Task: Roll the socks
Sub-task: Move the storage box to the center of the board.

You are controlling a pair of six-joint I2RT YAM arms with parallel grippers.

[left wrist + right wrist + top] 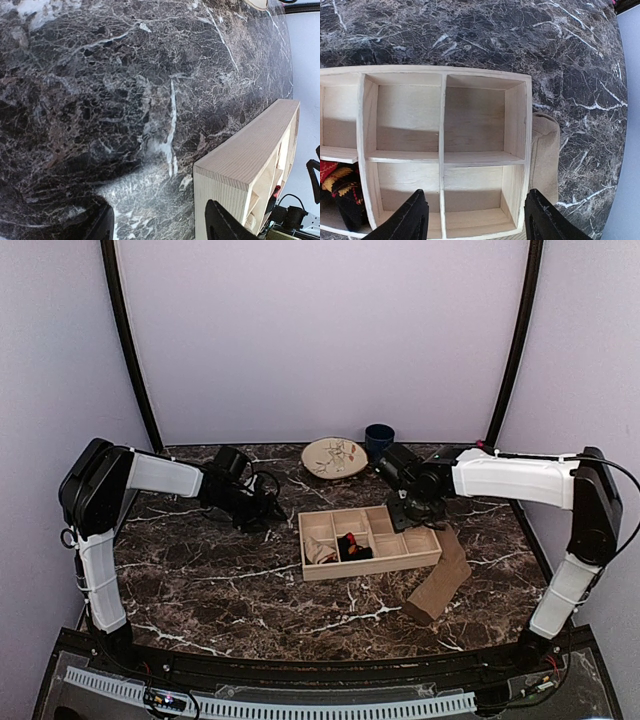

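**A:** Nearest us, just this side of our right gripper and a little to its right, the plain tan ribbed sock lies flat on the dark marble table. Its far end is against the right wall of the pale wooden divided tray. Why there?

**B:** We judge it to be the one not yet rolled. Flat on bare marble, it gives us room to fold it.

**A:** And our right gripper itself?

**B:** Its fingers are spread with nothing between them, and it hovers over the empty compartments at the tray's right end. We guess a finished roll goes there.

**A:** What sits to its left, inside the tray?

**B:** Two bundles in neighbouring compartments: the black sock with red-orange argyle diamonds and, further left, the beige striped sock. They look tucked away as done.

**A:** Our left gripper?

**B:** It is released too and empty, low over bare marble to the left of the tray and apart from every sock. We think it is keeping out of the way.

**A:** The count?

**B:** Three socks, two in the tray and one out. One tray with two rows of compartments, though we cannot count them all. Two grippers. Beyond our right gripper stand one round wooden plate and one dark blue cup, just beside each other.
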